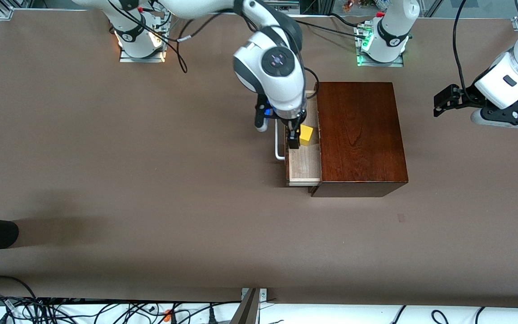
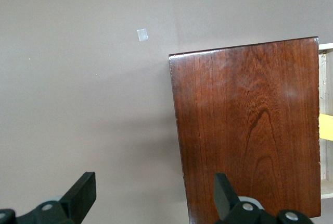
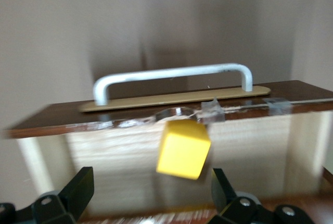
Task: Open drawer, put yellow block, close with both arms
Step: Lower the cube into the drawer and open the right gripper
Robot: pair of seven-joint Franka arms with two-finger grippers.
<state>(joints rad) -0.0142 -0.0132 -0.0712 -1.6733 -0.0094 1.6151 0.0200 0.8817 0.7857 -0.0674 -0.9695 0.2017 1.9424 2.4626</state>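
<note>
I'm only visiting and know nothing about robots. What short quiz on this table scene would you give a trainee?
1. True or false: the drawer is shut.
2. Where is the yellow block? A) on the bare table; B) over the open drawer's tray, under the right gripper; C) held in the left gripper.
3. Fill in: both grippers' fingers are ____.
Key: 1 false; 2 B; 3 open.

The right gripper (image 1: 293, 137) and yellow block (image 1: 305, 134) fill the open drawer (image 1: 305, 166) at the box's (image 1: 359, 135) nine o'clock, leaving bare tray toward six.
</note>
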